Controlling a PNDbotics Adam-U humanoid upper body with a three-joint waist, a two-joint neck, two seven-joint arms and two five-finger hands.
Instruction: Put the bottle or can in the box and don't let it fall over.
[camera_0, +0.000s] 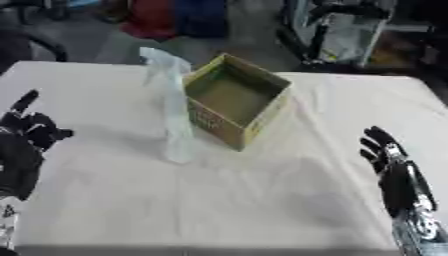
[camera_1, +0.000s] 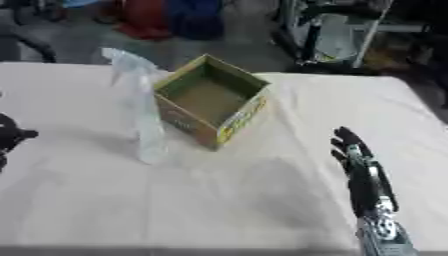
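A tall clear spray bottle (camera_0: 173, 107) stands upright on the white table, touching or just left of an open cardboard box (camera_0: 234, 100) with green-yellow sides. The box shows nothing inside. My left hand (camera_0: 26, 132) rests open at the left edge, fingers up, well left of the bottle. My right hand (camera_0: 389, 157) rests open at the lower right, fingers straight and pointing away, well right of the box. Neither hand touches anything.
The white table (camera_0: 219, 200) spreads wide in front of the box. Beyond its far edge lie a red and blue bundle (camera_0: 171, 17) on the floor and a metal frame (camera_0: 341, 30) at the back right.
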